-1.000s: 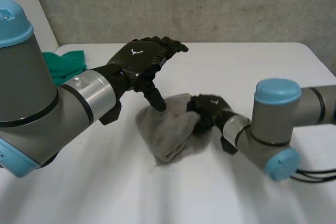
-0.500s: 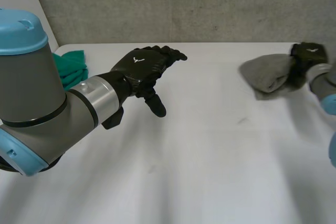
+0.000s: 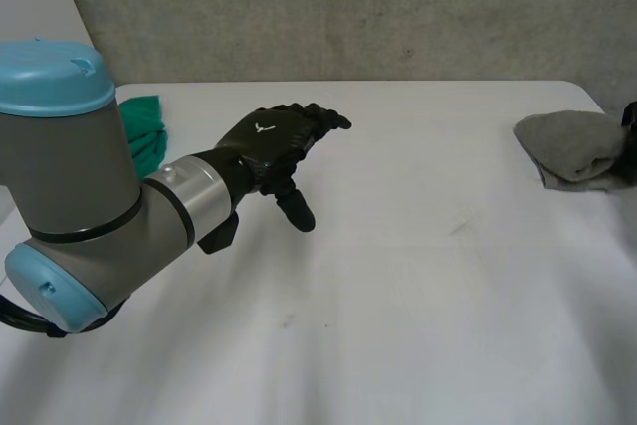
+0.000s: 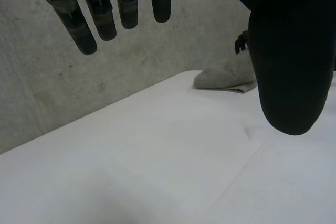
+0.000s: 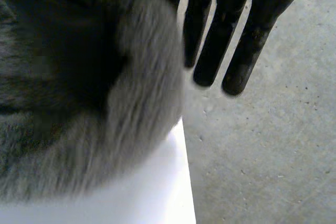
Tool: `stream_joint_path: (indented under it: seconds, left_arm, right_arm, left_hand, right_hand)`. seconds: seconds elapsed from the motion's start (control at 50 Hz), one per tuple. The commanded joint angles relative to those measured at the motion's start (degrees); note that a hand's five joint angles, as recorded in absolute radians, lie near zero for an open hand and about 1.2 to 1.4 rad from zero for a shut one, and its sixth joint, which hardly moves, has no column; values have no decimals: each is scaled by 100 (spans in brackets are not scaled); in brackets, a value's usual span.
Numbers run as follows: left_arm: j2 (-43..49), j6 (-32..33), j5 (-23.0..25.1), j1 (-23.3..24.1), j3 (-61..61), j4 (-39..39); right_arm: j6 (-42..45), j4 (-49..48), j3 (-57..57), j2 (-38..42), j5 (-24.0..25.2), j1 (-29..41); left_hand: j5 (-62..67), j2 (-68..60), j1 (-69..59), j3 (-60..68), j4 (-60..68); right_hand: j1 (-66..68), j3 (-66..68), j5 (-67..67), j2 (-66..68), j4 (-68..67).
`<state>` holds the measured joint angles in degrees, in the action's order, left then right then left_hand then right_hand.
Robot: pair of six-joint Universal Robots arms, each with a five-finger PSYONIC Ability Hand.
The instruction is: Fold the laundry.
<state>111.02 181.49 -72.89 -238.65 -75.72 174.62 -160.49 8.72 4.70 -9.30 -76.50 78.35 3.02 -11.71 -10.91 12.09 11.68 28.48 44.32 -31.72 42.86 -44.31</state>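
Observation:
A folded grey cloth [image 3: 575,146] lies at the far right of the white table [image 3: 398,296], near its edge. My right hand [image 3: 630,136] is just beside it at the table's right side. In the right wrist view its fingers [image 5: 231,35] stretch out past the grey cloth [image 5: 105,129], which bulges under the palm. My left hand [image 3: 269,141] hovers open above the table's left middle, its fingers [image 4: 100,9] and thumb spread with nothing between them. Far beyond those fingertips the left wrist view shows the grey cloth [image 4: 226,77].
A bunched green cloth [image 3: 144,131] lies at the table's far left, behind my left arm. A concrete wall runs behind the table. The table's right edge [image 5: 178,182] drops to a concrete floor right beside the grey cloth.
My right hand carried the grey cloth from the table's middle to its far right edge, and its fingers are still mostly closed. The left hand came down slightly.

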Motion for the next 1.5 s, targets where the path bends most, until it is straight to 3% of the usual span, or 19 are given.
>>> stream_joint_path:
  seconds: [0.02,0.14,0.3,0.42,0.54,0.62,0.68,0.84,0.92,1.22,1.38,1.5]
  left_arm:
    - [-36,1,-41,-24,-12,-15]
    - [-116,9,-41,-76,-92,-7]
    - [-317,45,-24,-208,-101,11]
    - [-625,97,2,-577,-83,327]
    - [-669,202,152,-1349,31,705]
    - [-145,509,625,-2428,399,784]
    - [287,791,828,-2888,681,784]
    - [2045,2065,899,-3548,2043,828]
    - [2905,2549,829,-3759,2780,846]
    - [4753,2717,750,-3786,4609,837]
    - [5202,2717,749,-3741,5181,776]
    - [5395,2717,767,-3741,5384,776]
  right_arm:
    - [1194,287,303,-194,-620,49]
    - [1968,990,1153,-966,-1068,49]
    - [1855,852,2297,-2407,-1464,13]
    - [1487,342,2886,-3393,-1438,180]
    - [529,-361,4195,-4606,-1000,1199]
    - [211,-897,5478,-5300,-376,1805]
    - [202,-1353,6503,-5826,115,2453]
    - [413,-2224,8334,-6162,363,3651]
    - [545,-2243,8872,-6303,355,3775]
    - [624,-2287,9918,-6646,363,3574]
    - [624,-2296,10252,-6866,390,3301]
    - [624,-2304,10411,-6989,416,3116]
  left_hand:
    - [-129,-2,-82,-36,5]
    - [-129,-1,-82,-36,5]
    - [-180,49,-31,-87,-46]
    - [-302,171,91,-209,-168]
    - [-302,171,91,-209,-168]
    - [-302,171,91,-209,-168]
    - [-302,171,91,-209,-168]
    - [-302,171,91,-209,-168]
    - [-298,167,87,-205,-164]
    - [21,-152,-232,114,155]
    - [1601,-1732,-1812,1694,1735]
    - [4459,-4589,-4669,4552,4592]
  right_hand:
    - [-1848,-3432,3172,-3286,3431]
    - [-1848,-3432,3172,-3286,3431]
    - [-1848,-3432,3172,-3286,3431]
    - [-1848,-3432,3172,-3286,3431]
    - [-1848,-3432,3172,-3286,3431]
    - [-1848,-3432,3172,-3286,3431]
    - [-1848,-3432,3172,-3286,3431]
    - [-1848,-3432,3172,-3286,3431]
    - [-1848,-3432,3172,-3286,3431]
    - [-1848,-3432,3172,-3286,3431]
    - [-1848,-3432,3172,-3286,3431]
    - [-1848,-3432,3172,-3286,3431]
